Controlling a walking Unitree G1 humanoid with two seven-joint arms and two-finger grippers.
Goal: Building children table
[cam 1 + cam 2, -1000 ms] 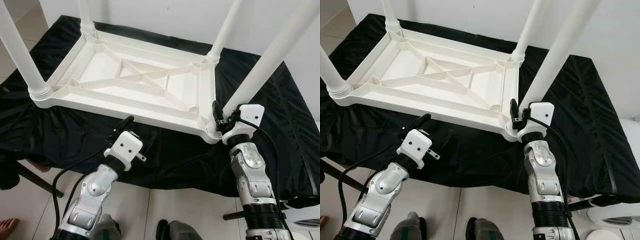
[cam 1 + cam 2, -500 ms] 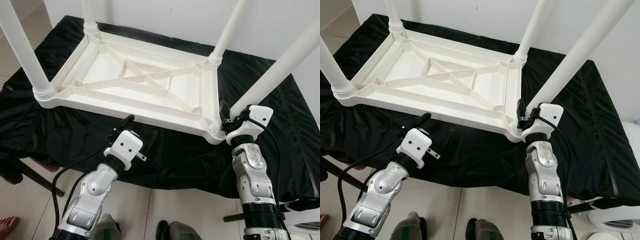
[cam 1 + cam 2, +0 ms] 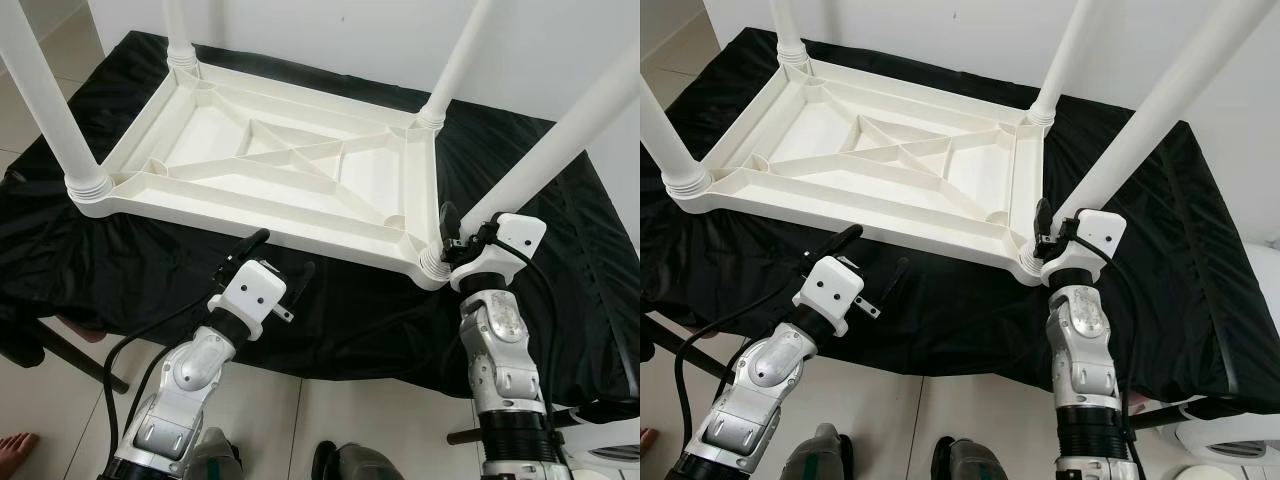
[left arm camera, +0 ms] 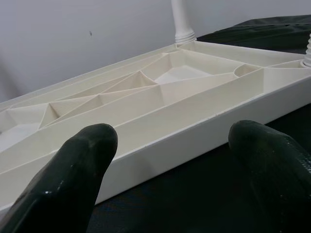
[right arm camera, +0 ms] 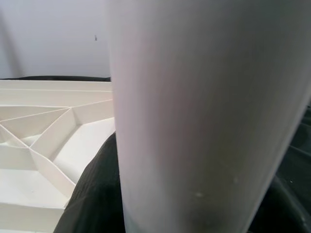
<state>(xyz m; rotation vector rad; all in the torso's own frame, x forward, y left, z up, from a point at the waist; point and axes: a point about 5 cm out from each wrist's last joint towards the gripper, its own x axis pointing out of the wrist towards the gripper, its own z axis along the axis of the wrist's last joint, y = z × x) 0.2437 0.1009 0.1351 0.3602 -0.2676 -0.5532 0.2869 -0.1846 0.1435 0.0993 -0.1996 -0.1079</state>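
Four white legs are standing up from the upturned table (image 3: pixel 270 170), the right gripper (image 3: pixel 462 228) clasping the near-right leg (image 3: pixel 540 165) while the left gripper (image 3: pixel 275 262) is hovering spread apart.

The silver left arm's black two-fingered end effector (image 3: pixel 272 262) is hovering with fingers spread, while the right end effector (image 3: pixel 455 232) is clamping inward, wrist raised.

White wall (image 3: pixel 330 30), pale tiled floor (image 3: pixel 60 400)
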